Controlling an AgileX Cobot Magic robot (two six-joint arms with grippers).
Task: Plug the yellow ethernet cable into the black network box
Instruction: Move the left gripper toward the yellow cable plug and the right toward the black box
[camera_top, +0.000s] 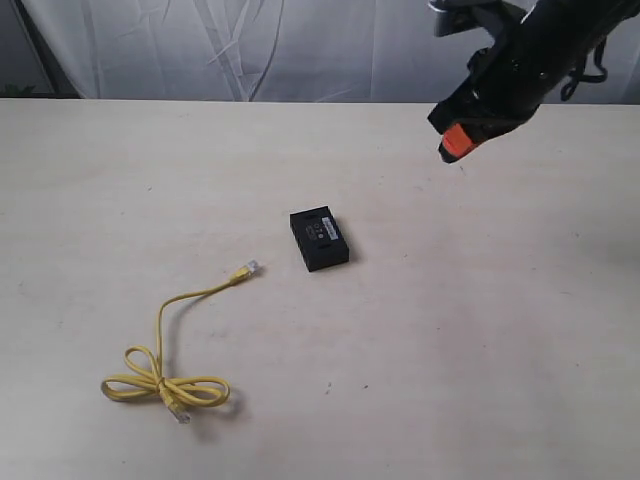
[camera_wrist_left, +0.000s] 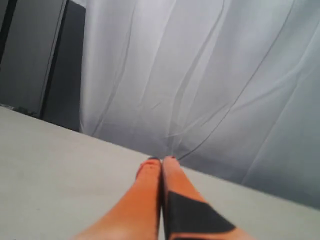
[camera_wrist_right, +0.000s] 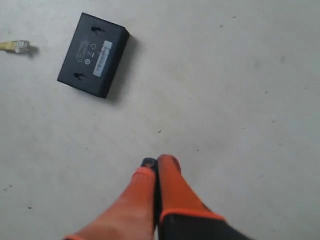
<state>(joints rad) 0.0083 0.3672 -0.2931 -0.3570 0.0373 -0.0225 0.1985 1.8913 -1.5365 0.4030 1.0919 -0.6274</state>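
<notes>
A: Item one, cable (camera_top: 160, 382)?
B: Yellow, loose on the table (camera_top: 480, 330), coiled well left of the box (camera_top: 319, 238) in the exterior view. One clear plug (camera_top: 247, 268) lies near the box, apart from it.
A: Box?
B: Black, flat, mid-table, label up.
A: Right gripper (camera_top: 455, 143)?
B: Clenched on nothing, aloft, well apart from the box.
A: Left gripper (camera_wrist_left: 161, 161)?
B: Clenched, empty, facing a white curtain (camera_wrist_left: 210, 75).

left fingers (camera_wrist_left: 145, 192) pressed together | right fingers (camera_wrist_right: 137, 200) pressed together | right arm (camera_top: 535, 55) raised
</notes>
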